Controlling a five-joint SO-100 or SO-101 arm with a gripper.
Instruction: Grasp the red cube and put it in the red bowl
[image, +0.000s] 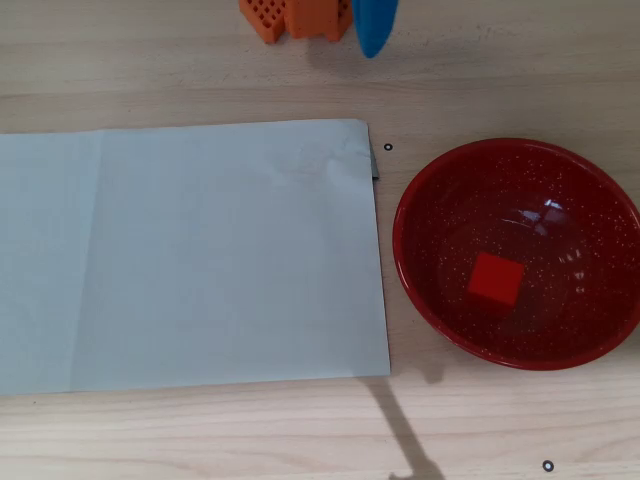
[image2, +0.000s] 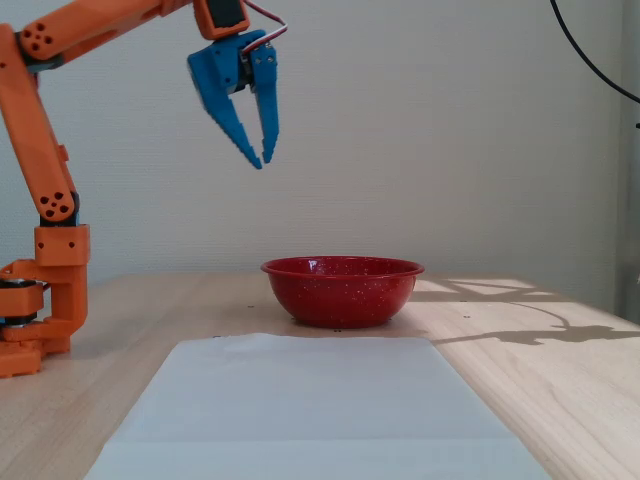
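The red cube (image: 495, 279) lies inside the red bowl (image: 412, 200), a little left of and below its centre in the overhead view. In the fixed view the bowl (image2: 342, 292) stands on the wooden table and its wall hides the cube. My gripper (image2: 263, 160) has blue fingers. It hangs high in the air, up and to the left of the bowl, pointing down, with the fingertips together and nothing between them. In the overhead view only its blue tip (image: 373, 45) shows at the top edge, well away from the bowl.
A large white paper sheet (image: 200, 250) lies flat to the left of the bowl; in the fixed view the sheet (image2: 300, 410) lies in front of it. The orange arm base (image2: 40, 300) stands at the left. A black cable (image2: 590, 70) hangs at the top right.
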